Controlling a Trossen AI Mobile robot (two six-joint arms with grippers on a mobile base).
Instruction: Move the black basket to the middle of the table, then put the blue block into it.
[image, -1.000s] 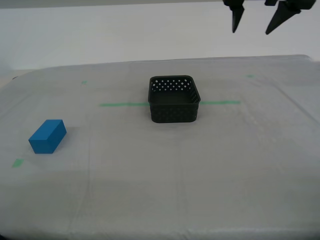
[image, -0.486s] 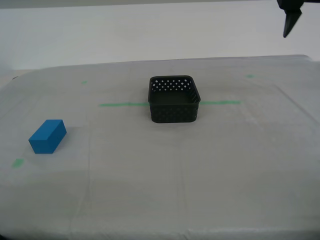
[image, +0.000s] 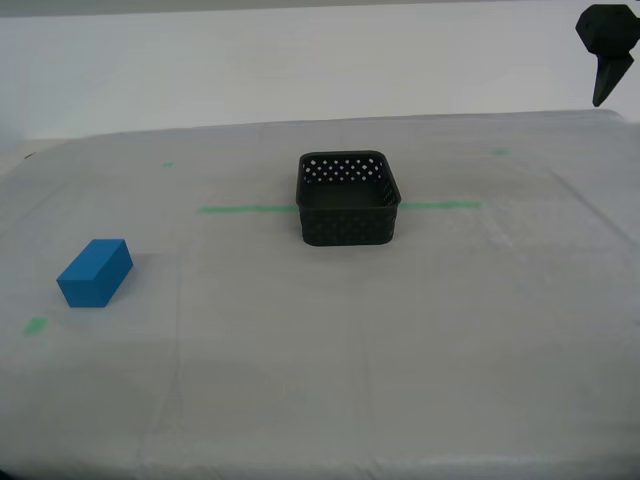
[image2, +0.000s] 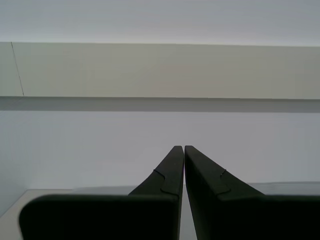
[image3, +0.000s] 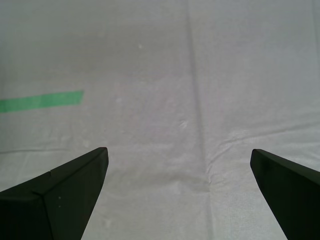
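Exterior view: one black basket (image: 348, 200), upright, open side up, near the middle of the table (image: 330, 340), straddling the long green tape line (image: 245, 209), which shows on both sides of it. Basket holding nothing visible. One blue block (image: 95, 272) lying flat on the cloth toward the exterior view's left, well apart from the basket and nearer the camera. Three small green tape bits counted: one (image: 36, 325) just beside the block toward the front, one (image: 168, 164) farther back on the exterior view's left, one (image: 499, 152) far back on the exterior view's right. One dark gripper part (image: 606, 45) hanging at the exterior view's upper right corner, high above the table, touching nothing; only one pointed tip showing there. Which arm it belongs to: cannot tell from the wrist views.

Second wrist view: my second gripper (image2: 183, 148) with two dark fingers (image2: 170, 170) pressed together at the tips, nothing between them. Behind them a pale wall with a horizontal ledge; a strip of table edge low in the picture. No basket or block in this view.

First wrist view: my first gripper (image3: 179, 152) with two fingers (image3: 70, 185) spread wide apart, holding nothing. Bare whitish-grey cloth below, creased, with one end of green tape on it. No basket or block in this view either.
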